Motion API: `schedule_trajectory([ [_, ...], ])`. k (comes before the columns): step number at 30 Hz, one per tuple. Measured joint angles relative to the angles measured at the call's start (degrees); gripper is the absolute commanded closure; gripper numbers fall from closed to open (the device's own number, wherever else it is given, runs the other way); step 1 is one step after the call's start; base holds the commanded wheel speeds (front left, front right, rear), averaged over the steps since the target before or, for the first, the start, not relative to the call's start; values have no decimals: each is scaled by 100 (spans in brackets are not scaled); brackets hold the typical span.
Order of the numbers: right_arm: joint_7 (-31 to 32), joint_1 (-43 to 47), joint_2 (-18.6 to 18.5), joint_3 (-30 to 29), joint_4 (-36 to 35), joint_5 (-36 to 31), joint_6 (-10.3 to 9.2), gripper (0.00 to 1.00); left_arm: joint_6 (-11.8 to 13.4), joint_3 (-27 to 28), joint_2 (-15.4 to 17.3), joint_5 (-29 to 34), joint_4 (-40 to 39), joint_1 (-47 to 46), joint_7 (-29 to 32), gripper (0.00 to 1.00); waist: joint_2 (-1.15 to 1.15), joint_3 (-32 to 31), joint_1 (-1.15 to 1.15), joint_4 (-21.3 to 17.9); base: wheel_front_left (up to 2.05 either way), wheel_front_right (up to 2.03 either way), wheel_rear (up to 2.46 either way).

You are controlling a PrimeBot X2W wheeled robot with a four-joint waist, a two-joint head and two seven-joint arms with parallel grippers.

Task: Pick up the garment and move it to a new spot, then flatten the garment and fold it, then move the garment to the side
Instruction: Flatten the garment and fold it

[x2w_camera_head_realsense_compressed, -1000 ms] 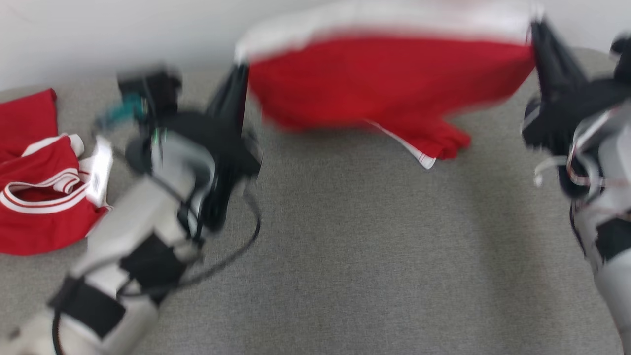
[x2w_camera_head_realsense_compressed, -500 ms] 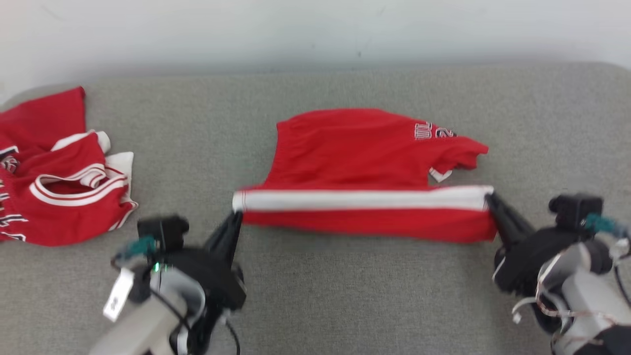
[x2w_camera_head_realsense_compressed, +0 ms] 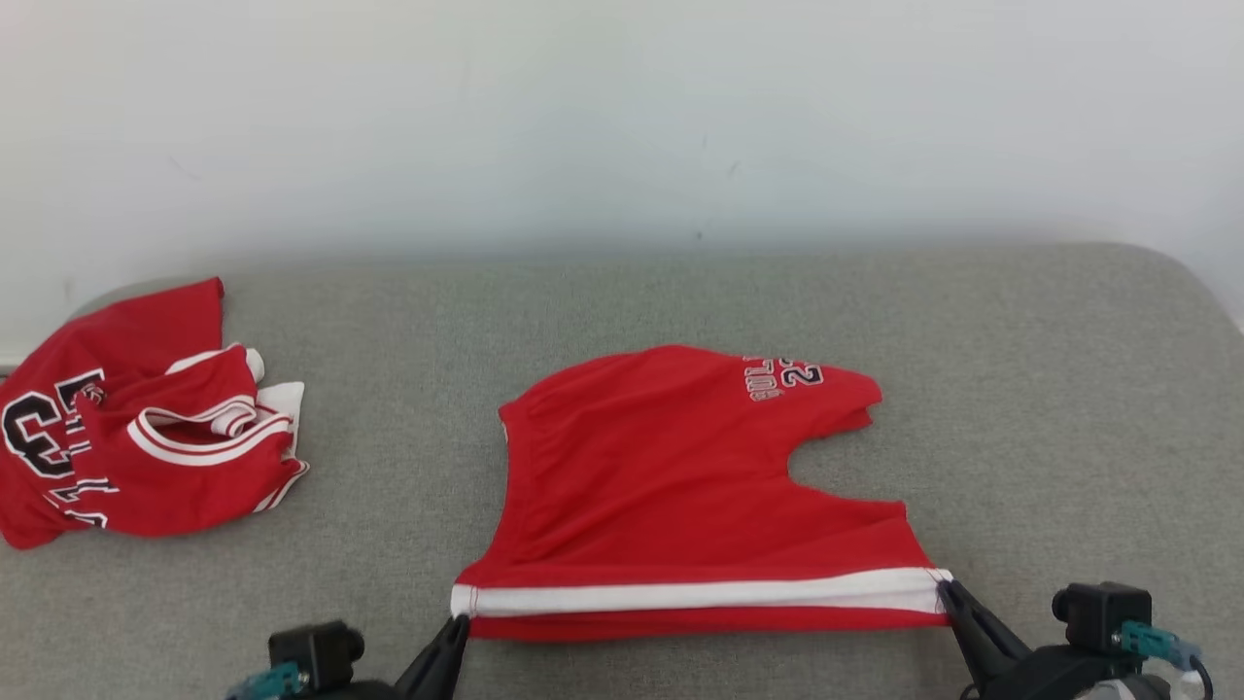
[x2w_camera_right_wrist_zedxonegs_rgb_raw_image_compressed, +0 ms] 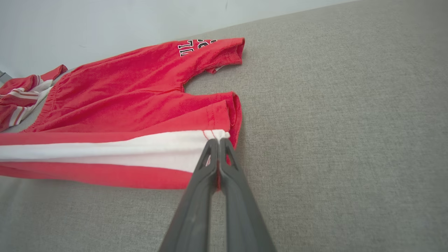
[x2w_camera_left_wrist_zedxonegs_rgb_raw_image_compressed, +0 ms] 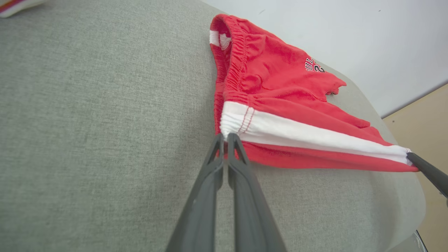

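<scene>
The garment [x2w_camera_head_realsense_compressed: 680,476] is a pair of red shorts with a white side stripe and small lettering on one leg. It lies spread on the grey cushion [x2w_camera_head_realsense_compressed: 680,301], near edge held taut. My left gripper [x2w_camera_head_realsense_compressed: 457,622] is shut on the stripe's left corner, at the elastic waistband [x2w_camera_left_wrist_zedxonegs_rgb_raw_image_compressed: 224,134]. My right gripper [x2w_camera_head_realsense_compressed: 945,588] is shut on the stripe's right corner at the leg hem [x2w_camera_right_wrist_zedxonegs_rgb_raw_image_compressed: 217,140]. The far leg [x2w_camera_right_wrist_zedxonegs_rgb_raw_image_compressed: 210,52] rests flat on the cushion. The right gripper's finger [x2w_camera_left_wrist_zedxonegs_rgb_raw_image_compressed: 427,171] shows at the stripe's far end in the left wrist view.
A crumpled red jersey [x2w_camera_head_realsense_compressed: 146,437] with white trim and black numbers lies at the cushion's left end, also seen as red cloth [x2w_camera_right_wrist_zedxonegs_rgb_raw_image_compressed: 21,94] in the right wrist view. A pale wall [x2w_camera_head_realsense_compressed: 622,117] runs behind the cushion. The cushion's right edge rounds off near the right gripper.
Both grippers have drawn the shorts down from the air and toward me, laying them on the cushion. The head camera has tilted, so the whole picture has shifted.
</scene>
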Motion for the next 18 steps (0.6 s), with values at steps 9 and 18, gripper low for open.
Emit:
schedule_trajectory([
  [9,8,783,-59,-38,-598,-19,-356,100,46,244,99,178,-341,619,0,100,0,-322,0,-109,0,0,0],
  [18,203,1124,0,66,-906,-19,-476,100,92,409,94,296,-438,1005,0,100,0,-322,1,-75,0,0,0],
])
